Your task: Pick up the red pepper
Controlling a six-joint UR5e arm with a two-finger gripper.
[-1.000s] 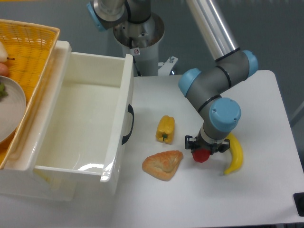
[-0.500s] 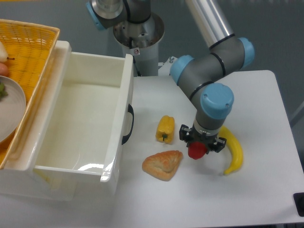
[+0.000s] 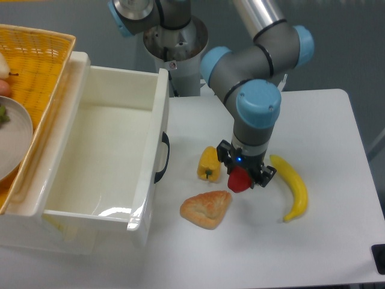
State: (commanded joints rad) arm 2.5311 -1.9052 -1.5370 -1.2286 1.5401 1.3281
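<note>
One gripper (image 3: pixel 242 176) clamps the one red pepper (image 3: pixel 239 179) mid-table, between one yellow pepper (image 3: pixel 209 164) and one banana (image 3: pixel 292 192); one pastry (image 3: pixel 206 208) nearer the front edge.

**Other items on the table**

A yellow pepper (image 3: pixel 209 164) lay near a pastry (image 3: pixel 206 208), with a banana (image 3: pixel 293 188) farther right. A white bin (image 3: pixel 147 150) with a black handle (image 3: pixel 162 158) stood at left, beside a wicker basket (image 3: pixel 42 66) holding a grey plate (image 3: pixel 15 141).
</note>
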